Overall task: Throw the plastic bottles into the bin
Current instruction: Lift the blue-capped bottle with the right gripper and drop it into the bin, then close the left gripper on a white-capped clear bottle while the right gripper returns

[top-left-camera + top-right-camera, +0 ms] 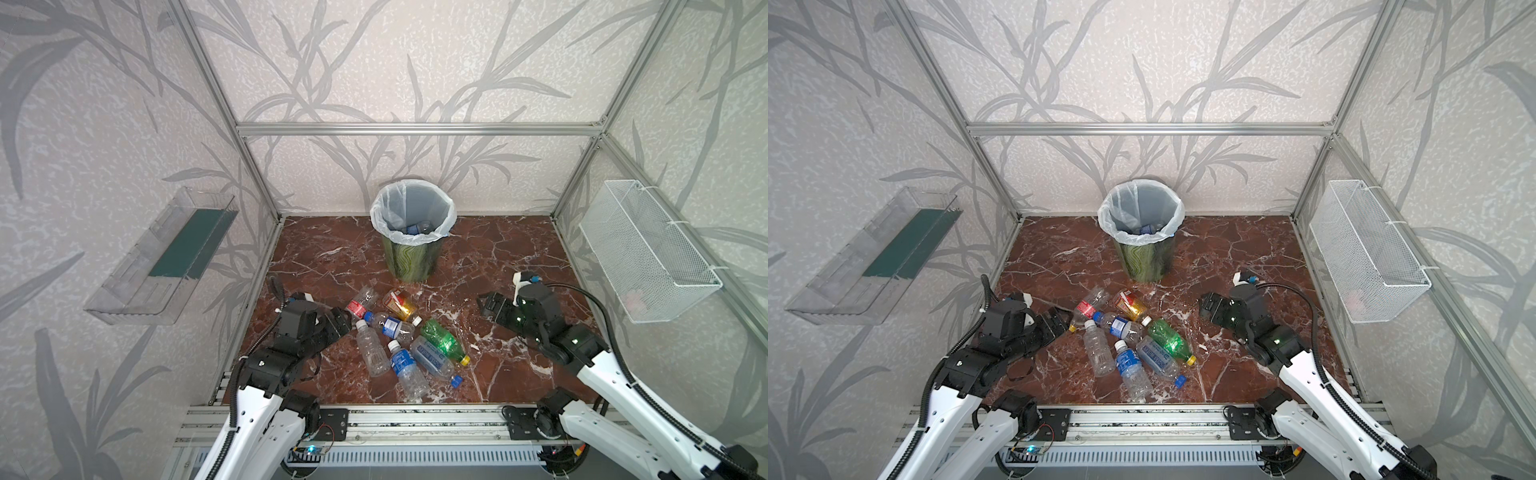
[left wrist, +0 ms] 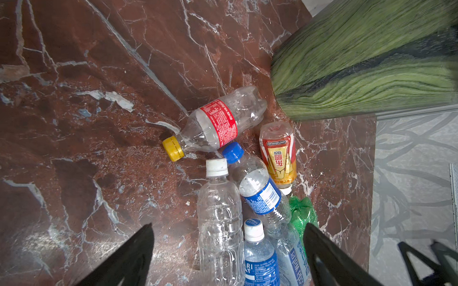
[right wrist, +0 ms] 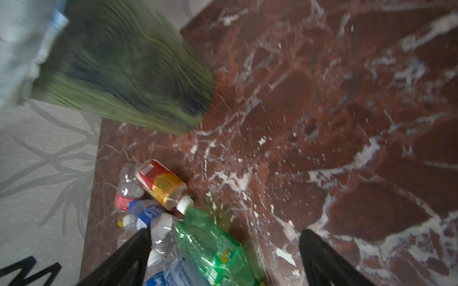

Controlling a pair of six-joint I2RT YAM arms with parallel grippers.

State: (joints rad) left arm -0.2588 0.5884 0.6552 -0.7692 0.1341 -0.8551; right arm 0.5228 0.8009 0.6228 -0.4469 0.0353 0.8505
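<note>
**Fig.** Both tools stood wide open, gripping nothing: left tool [image 2: 228, 226] at the pile's edge, right tool [image 3: 225, 230] beside the green bottle [image 3: 213, 247]. 7 plastic bottles [image 1: 392, 326] lay overlapping on the worktop [image 1: 519, 249] near the bin [image 1: 409, 259], which held at least 1 blue-labelled bottle [image 1: 417, 227]; the wall-hung wire basket [image 1: 648, 249] and clear tray [image 1: 137, 282] held none. Probable hazards: round, crossed bottles rolling off or lifting together, and both tools colliding over 1 pile.
</note>
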